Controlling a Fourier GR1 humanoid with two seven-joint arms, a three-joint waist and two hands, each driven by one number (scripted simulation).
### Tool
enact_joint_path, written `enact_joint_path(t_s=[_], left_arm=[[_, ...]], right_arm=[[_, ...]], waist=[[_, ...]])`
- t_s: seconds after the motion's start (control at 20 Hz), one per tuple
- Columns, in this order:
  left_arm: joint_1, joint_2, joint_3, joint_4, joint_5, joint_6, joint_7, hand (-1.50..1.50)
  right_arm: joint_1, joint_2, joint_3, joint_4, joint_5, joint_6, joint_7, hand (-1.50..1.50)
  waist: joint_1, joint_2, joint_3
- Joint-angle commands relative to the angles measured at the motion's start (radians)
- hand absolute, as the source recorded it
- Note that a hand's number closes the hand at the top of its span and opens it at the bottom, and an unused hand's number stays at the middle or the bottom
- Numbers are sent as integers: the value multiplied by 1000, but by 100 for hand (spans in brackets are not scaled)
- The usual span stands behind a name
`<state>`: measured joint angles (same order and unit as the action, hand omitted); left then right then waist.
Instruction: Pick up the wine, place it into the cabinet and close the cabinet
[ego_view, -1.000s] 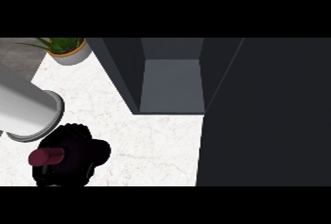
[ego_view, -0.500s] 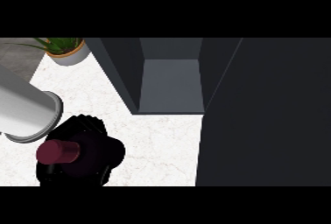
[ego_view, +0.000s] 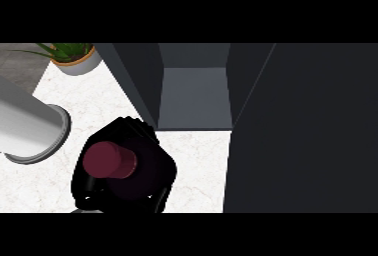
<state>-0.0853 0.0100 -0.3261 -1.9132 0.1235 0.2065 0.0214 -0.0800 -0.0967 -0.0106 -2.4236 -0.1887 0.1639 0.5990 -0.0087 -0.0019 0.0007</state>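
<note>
One hand in view: the left hand (ego_view: 122, 132), black, low and left of centre. Fingers (ego_view: 87, 182) curled and clamped round one wine bottle (ego_view: 109, 160), seen from straight above. Only its round maroon top and a little of the dark body visible inside the grip. Bottle held upright over the counter (ego_view: 88, 100), white and marbled, just in front of the cabinet and not yet inside it, slightly left of the opening. Top edge of the hand overlapping the lower end of the cabinet's left wall.

One cabinet (ego_view: 193, 95), dark grey and open, with one compartment visible: a paler grey inner face between two dark side walls. One door (ego_view: 303, 130), swung open, filling the right side as a broad dark panel from top to bottom.

One pale grey cylinder (ego_view: 26, 130) at the left edge, slanting down from the upper left, its flanged end just beside the hand. Not touching it, but apart.

One plant (ego_view: 66, 50) in the upper left corner, with green spiky leaves, in one round light pot (ego_view: 80, 65). Well apart from the hand, near the cabinet's left wall.
</note>
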Motion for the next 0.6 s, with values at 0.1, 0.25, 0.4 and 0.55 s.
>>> enact_joint_path(t_s=[0.1, 0.25, 0.4, 0.55], left_arm=[[-131, -10, -67, 10, -6, 146, 82, 150], [-226, -10, -85, 68, 11, 219, 123, 150], [-329, -10, -168, 172, -34, 366, 77, 150], [-300, -10, -132, 172, -20, 320, 73, 150]], right_arm=[[-23, 5, -4, -136, -96, -43, 122, -150], [28, 33, 33, -124, -50, -23, 60, -150], [3, 0, -46, -95, -128, -3, 58, -150], [70, 46, 33, -97, -39, 9, -4, -150]], waist=[[1, 0, -1], [-1, 0, 0], [-9, 1, 0], [1, 1, -1]])
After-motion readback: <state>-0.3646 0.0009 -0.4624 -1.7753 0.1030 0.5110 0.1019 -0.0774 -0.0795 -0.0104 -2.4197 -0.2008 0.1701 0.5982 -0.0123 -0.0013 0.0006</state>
